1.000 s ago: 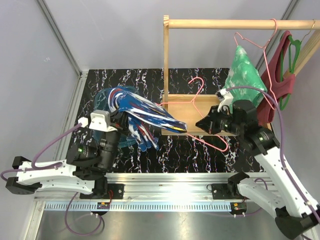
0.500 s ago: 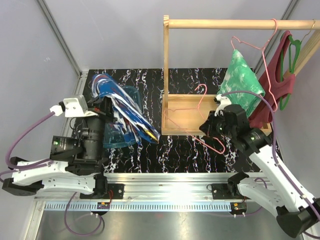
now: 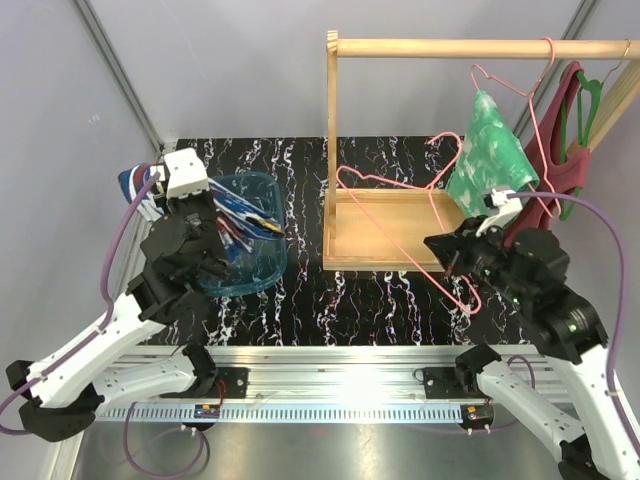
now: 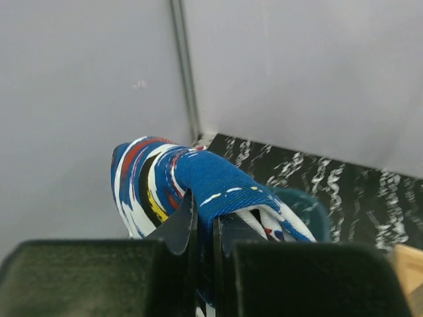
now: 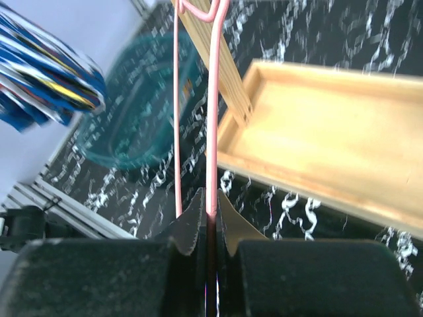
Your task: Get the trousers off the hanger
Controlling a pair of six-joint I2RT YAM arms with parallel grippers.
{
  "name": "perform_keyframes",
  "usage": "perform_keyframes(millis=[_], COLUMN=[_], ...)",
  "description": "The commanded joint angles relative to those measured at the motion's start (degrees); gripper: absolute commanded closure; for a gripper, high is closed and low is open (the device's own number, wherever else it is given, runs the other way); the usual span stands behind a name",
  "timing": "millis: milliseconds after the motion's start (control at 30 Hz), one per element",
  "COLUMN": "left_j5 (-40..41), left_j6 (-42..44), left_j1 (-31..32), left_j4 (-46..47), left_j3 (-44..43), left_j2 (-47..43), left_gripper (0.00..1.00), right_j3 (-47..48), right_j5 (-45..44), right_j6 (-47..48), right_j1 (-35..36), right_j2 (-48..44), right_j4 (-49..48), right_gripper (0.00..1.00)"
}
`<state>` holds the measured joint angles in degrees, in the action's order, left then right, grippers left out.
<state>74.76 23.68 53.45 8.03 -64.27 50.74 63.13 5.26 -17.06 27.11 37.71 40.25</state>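
**Left wrist view.** Left gripper (image 4: pixel 203 214): jaws pressed together on a fold of the blue cloth trousers with white, red and yellow patches (image 4: pixel 205 181). They are held up near the bench's far-left corner, beside the teal translucent plastic basin (image 4: pixel 307 205), probably for dropping in.

**Right wrist view.** Right gripper (image 5: pixel 208 208): jaws pinching one wire of the pink wire hanger (image 5: pixel 213 99), which is bare of cloth. It is held over the shallow wooden tray (image 5: pixel 330 132), likely to keep it apart from the freed garment.

**Top view.** Green, white-mottled cloth trousers (image 3: pixel 487 145): draped on a second pink wire hanger (image 3: pixel 525 100) from the round wooden rail (image 3: pixel 450 47), toward the bench's right edge. Not yet removed. Maroon sleeveless top (image 3: pixel 560 150): hangs beside them.
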Motion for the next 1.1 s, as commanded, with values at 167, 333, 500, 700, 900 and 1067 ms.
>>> perform_keyframes(millis=[167, 333, 500, 700, 900, 1067], left_j5=[5.6, 0.0, -4.5, -11.9, -19.8, -27.7], left_j6=[-13.9, -23.4, -30.6, -33.4, -34.7, -39.8], left_j1=[-1.5, -9.7, -18.3, -22.2, -23.8, -26.4], left_j4=[-28.2, -39.7, -47.1, -50.0, -48.7, -52.0], left_j3=[-6.9, -6.6, -11.2, -17.4, -23.4, -28.2], left_j2=[1.0, 10.3, 24.6, 39.8, 49.0, 57.4], left_gripper=[1.00, 1.00, 1.00, 1.00, 1.00, 1.00], right_j3=[7.3, 7.0, 8.3, 9.9, 11.1, 10.4], right_j5=[-1.1, 1.0, 2.3, 3.2, 4.1, 4.6], right_j6=[2.4, 1.2, 1.2, 0.6, 0.7, 0.5], right_j1=[0.3, 0.3, 0.2, 0.2, 0.3, 0.3], right_j2=[-1.2, -2.6, -3.6, -5.5, -5.0, -4.8], right_j4=[2.3, 1.9, 3.2, 4.4, 5.7, 5.4], right_gripper=[1.00, 1.00, 1.00, 1.00, 1.00, 1.00])
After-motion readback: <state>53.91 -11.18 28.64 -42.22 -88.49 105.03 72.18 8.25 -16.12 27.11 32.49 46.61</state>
